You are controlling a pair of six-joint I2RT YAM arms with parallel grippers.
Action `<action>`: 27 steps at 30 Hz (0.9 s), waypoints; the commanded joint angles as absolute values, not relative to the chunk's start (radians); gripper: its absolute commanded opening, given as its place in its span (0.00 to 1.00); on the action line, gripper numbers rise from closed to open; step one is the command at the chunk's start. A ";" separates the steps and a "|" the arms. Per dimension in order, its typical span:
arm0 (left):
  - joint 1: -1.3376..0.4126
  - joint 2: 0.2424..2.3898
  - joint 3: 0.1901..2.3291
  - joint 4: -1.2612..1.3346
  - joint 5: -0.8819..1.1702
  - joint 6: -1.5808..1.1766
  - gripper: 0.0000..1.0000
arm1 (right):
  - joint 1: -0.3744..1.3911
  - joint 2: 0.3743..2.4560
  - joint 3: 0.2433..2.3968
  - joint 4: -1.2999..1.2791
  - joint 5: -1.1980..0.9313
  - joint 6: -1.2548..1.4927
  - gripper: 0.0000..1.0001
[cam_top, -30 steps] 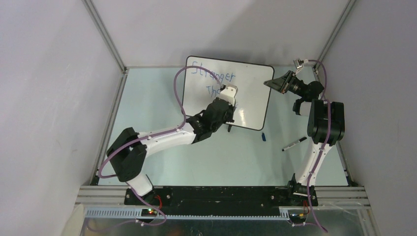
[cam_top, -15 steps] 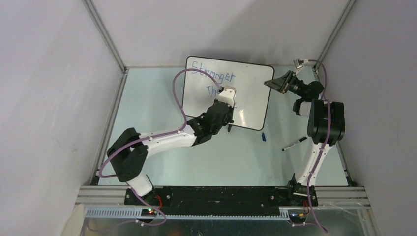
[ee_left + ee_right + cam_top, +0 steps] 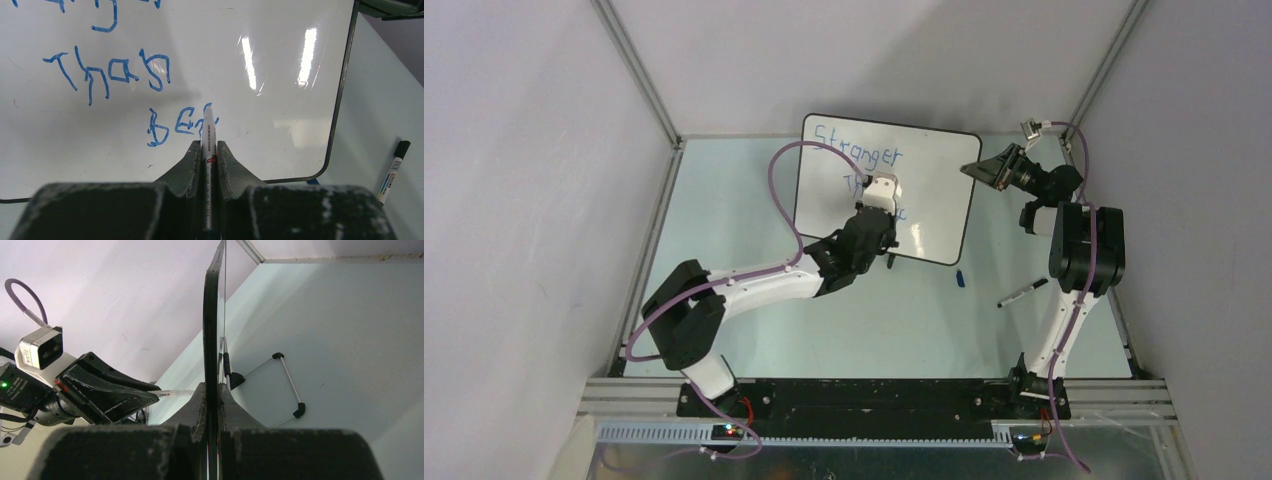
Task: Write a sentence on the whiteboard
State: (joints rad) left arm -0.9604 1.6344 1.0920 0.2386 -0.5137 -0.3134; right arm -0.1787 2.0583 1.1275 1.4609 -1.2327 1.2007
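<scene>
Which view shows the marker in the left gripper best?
Left wrist: the marker runs out of the shut left gripper, tip on the whiteboard beside the blue writing. Right wrist shows it side-on, small. Top external hides it under the left arm.

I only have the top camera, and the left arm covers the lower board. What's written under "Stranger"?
Observer: The left wrist view shows the sentence running on to "Than", then a third line, "Be" plus an unfinished letter.
Operator: Is the pen actually gripped?
Observer: Yes. The left gripper is shut on the marker, whose tip is at the last blue stroke on the board.
Operator: And the right arm?
Observer: The right wrist view shows the right gripper shut on the board's black rim, seen edge-on between its fingers.
</scene>
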 commanded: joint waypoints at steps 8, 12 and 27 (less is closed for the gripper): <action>-0.969 1.646 1.069 0.270 -0.462 -0.375 0.00 | -0.179 1.987 1.137 1.505 -1.219 1.256 0.00; -0.968 1.651 1.072 0.271 -0.450 -0.374 0.00 | -0.179 1.985 1.137 1.506 -1.220 1.257 0.00; -0.979 1.701 1.106 0.267 -0.450 -0.364 0.00 | -0.179 1.983 1.138 1.505 -1.224 1.257 0.00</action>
State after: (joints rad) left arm -0.9707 1.7020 1.0729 0.2371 -0.4397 -0.3588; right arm -0.1787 2.0579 1.1275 1.4609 -1.2331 1.2007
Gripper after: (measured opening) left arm 0.152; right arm 0.069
